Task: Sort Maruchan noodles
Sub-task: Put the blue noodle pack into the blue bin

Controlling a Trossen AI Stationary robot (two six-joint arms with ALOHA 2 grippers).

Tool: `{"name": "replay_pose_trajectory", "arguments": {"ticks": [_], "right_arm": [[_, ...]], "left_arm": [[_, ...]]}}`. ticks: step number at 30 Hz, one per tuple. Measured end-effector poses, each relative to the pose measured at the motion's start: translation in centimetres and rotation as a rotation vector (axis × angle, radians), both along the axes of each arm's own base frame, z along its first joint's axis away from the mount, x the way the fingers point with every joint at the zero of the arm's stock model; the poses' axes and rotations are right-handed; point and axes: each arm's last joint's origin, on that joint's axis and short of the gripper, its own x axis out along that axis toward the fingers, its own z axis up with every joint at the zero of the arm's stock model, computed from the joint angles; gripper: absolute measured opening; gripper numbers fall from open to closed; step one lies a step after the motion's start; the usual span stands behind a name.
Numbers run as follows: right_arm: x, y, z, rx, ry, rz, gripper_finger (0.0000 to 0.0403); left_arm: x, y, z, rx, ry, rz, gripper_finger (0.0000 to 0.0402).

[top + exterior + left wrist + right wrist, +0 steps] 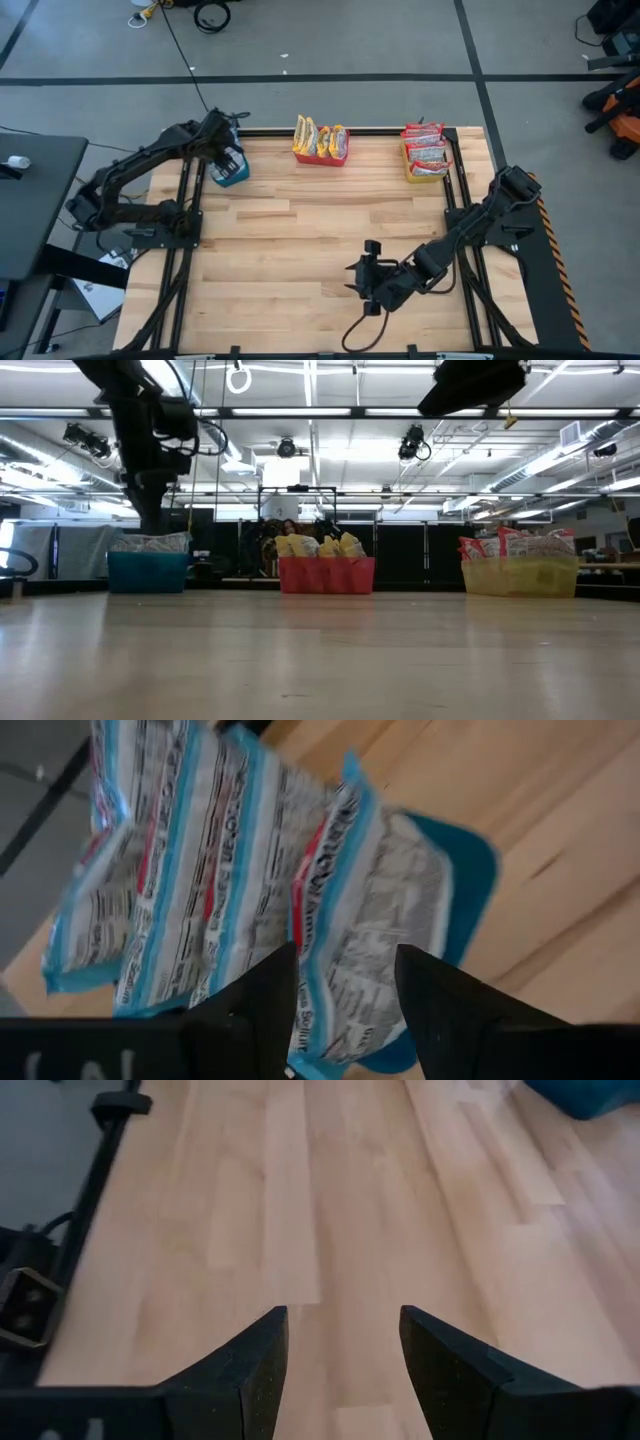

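Here my left gripper (340, 1005) hovers, jaws spread and empty, over blue-and-white Maruchan packets (215, 890) standing in the blue bin (231, 172) — light, crinkly, slippery film, best pinched at a sealed edge — right gripper (340, 1370) open, idle.

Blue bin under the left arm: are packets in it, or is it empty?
Packets are in it. The blue bin holds several blue-and-white noodle packets standing on edge, with the left gripper above them, fingers apart.
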Motion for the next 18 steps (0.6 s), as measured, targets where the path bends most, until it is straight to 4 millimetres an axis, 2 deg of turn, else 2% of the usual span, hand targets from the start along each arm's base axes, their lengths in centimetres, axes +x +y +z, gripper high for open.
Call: {"name": "replay_pose_trajectory", "arguments": {"ticks": [7,12,15,18], "right_arm": [[-1.0,1.4,0.0,0.030,-0.009,0.015,0.0199],[-1.2,1.5,0.0,0.013,-0.018,0.009,0.0199],[-1.2,1.5,0.0,0.006,-0.012,0.009,0.0199],[-1.2,1.4,-0.1,-0.018,-0.005,0.024,0.0199]], "left_arm": [[1.6,1.1,-2.7,-0.142,0.021,0.006,0.0172],[2.5,2.0,-4.5,-0.097,0.167,0.038,0.0171],[2.4,2.2,-4.9,-0.060,0.230,0.076,0.0171],[2.0,2.0,-4.2,-0.015,0.239,0.103,0.0171]]}}
